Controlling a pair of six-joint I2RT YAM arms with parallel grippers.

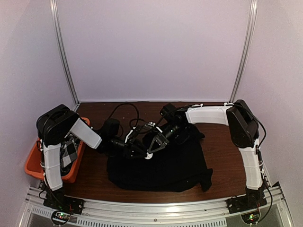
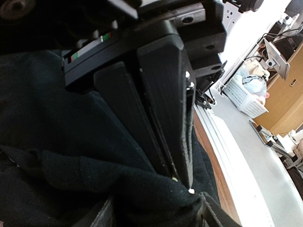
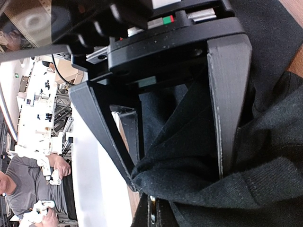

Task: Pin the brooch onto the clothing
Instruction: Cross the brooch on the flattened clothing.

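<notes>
Where the arm bases bolt down at the near edge, I note the orange bin (image 1: 32, 166) off to the left, with a checked cloth (image 1: 70, 153) in it. Just past the rail, the black T-shirt (image 1: 165, 168) lies rumpled on the brown worktop (image 1: 225, 142), roughly centred between the two bases. Both arms reach inward and meet over the shirt's far left part.

Right tool: released. Its fingers (image 3: 228, 109) are spread wide, and a raised fold of the shirt stands between them.

Left tool: clenched. Its fingers are flat together, tips down against bunched fabric.

A small white bead (image 2: 191, 191) shows right at those tips, against the shirt. I cannot tell whether it belongs to the brooch, nor whether anything sits between the closed fingers.
</notes>
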